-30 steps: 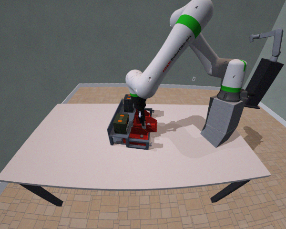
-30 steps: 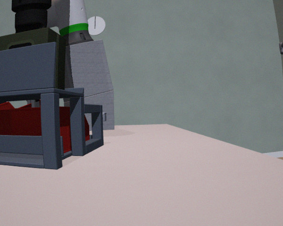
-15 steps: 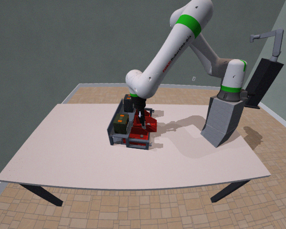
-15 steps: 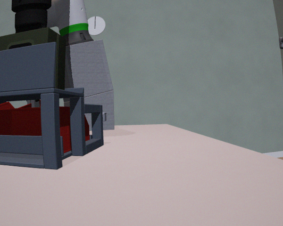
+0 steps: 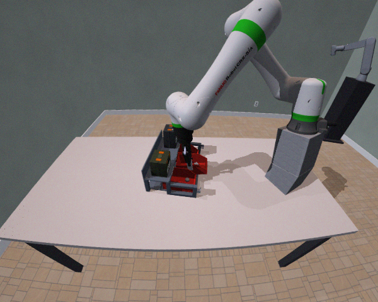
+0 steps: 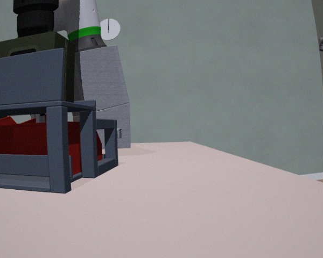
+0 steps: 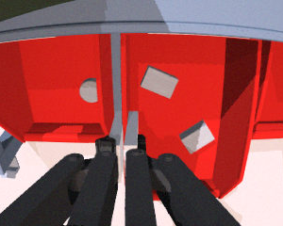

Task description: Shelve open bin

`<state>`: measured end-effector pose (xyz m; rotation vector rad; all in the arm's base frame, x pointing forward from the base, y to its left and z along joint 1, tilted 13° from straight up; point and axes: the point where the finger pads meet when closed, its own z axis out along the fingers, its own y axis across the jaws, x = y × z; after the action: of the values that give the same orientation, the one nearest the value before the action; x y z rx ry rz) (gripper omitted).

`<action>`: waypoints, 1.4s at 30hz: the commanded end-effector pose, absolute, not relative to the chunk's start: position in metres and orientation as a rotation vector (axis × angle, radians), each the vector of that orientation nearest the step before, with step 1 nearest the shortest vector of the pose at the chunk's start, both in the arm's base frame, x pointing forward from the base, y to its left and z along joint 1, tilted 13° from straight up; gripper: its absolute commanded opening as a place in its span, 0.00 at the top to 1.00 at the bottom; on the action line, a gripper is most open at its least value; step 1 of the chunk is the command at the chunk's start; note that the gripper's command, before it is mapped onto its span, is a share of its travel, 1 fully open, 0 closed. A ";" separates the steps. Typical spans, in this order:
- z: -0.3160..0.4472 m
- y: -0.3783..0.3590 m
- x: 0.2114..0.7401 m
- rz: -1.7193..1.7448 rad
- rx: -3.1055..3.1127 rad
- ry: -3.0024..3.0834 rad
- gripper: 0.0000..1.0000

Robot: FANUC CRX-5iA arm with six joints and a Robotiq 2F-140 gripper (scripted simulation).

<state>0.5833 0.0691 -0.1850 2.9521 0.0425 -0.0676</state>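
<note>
The open red bin (image 5: 200, 165) (image 7: 179, 56) sits in the grey shelf (image 5: 145, 177) (image 6: 56, 147) between two other red bins. One neighbour (image 7: 54, 70) is on its left and one (image 7: 281, 88) on its right in the wrist view. Two grey parts (image 7: 159, 82) (image 7: 197, 137) lie in it. My gripper (image 5: 188, 165) (image 7: 126, 125) reaches down from above and is shut on the bin's thin left side wall near its front. A red neighbour (image 5: 183, 180) holds a grey round part.
An olive box (image 5: 159, 161) (image 6: 30, 44) and a dark box (image 5: 169, 136) stand on the shelf's upper board. The robot's grey base (image 5: 293, 159) stands at the table's right. The white table (image 5: 101, 201) (image 6: 197, 208) spreads around the shelf.
</note>
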 end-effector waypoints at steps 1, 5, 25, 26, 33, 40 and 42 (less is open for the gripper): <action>-0.185 0.069 0.583 -0.067 2.952 0.043 1.00; -0.185 0.069 0.583 -0.067 2.952 0.043 1.00; -0.186 0.069 0.583 -0.046 2.952 0.044 1.00; -0.186 0.069 0.583 -0.043 2.952 0.044 1.00; -0.187 0.069 0.582 -0.026 2.953 0.046 1.00; -0.187 0.069 0.582 -0.021 2.953 0.047 1.00; -0.187 0.069 0.582 -0.020 2.953 0.047 1.00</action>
<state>0.5820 0.0686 -0.1873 2.9532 0.0468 -0.0213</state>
